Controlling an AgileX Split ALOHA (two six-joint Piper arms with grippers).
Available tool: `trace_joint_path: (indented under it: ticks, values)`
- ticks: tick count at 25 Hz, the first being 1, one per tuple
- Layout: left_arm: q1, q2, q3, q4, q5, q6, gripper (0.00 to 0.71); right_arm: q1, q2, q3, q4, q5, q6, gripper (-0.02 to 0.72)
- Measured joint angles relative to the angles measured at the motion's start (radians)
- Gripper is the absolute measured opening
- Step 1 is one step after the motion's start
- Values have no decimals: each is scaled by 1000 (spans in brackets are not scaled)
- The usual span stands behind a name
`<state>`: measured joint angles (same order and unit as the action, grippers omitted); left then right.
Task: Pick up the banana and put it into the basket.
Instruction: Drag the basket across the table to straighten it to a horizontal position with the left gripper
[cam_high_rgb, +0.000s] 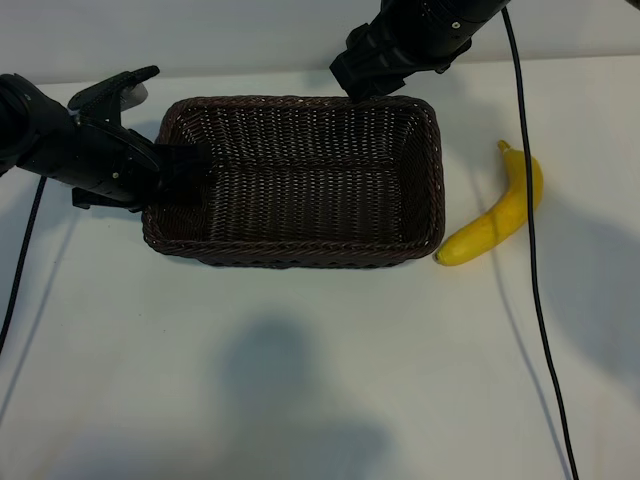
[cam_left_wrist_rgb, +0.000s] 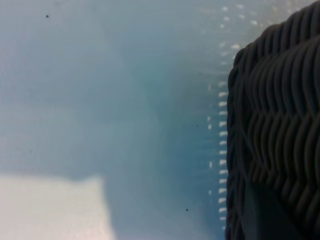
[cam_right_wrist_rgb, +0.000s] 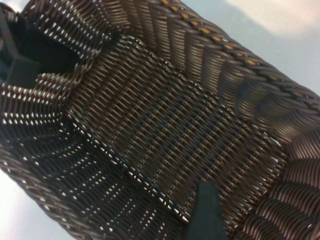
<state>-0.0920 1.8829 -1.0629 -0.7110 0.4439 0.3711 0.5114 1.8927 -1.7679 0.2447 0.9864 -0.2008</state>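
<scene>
**One banana waits outside**

We pinch the basket (cam_high_rgb: 300, 180) wall with our left gripper (cam_high_rgb: 175, 165) at nine o'clock. Our right gripper (cam_high_rgb: 362, 75), spread, hangs at twelve. The banana (cam_high_rgb: 495, 220) lies at three; we should reach it gently.

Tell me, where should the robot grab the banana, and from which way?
Probably around its thick middle, coming straight down from above. The banana lies flat on the table just right of the basket, with its lower tip close to the basket's corner, so fingers closing across the curved middle get open table on both sides.
</scene>
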Motion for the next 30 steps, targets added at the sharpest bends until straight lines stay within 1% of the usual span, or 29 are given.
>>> trace_joint_path:
  ticks: [4, 9, 23, 24, 25, 27, 28, 30]
  values:
    - [0, 1, 0, 0, -8, -2, 166, 0, 0, 0, 0, 0, 0, 563]
    - [0, 46, 0, -21, -8, -2, 166, 0, 0, 0, 0, 1, 0, 563]
    - [0, 48, -1, -26, -11, -2, 166, 0, 0, 0, -1, 1, 0, 563]
    - [0, 48, -1, -27, -10, -2, 179, 0, 0, 0, -1, 1, 0, 563]
    - [0, 48, -1, -31, -7, -2, 211, 0, 0, 0, -1, 1, 0, 563]
    - [0, 45, -1, -41, 3, -4, 323, 0, 0, 0, -1, 1, 0, 563]
    - [0, 40, -1, -44, 7, -5, 401, 0, 0, 0, -1, 1, 0, 563]
    - [0, 34, -1, -47, 18, -13, 533, 0, 0, 0, -1, 1, -1, 563]
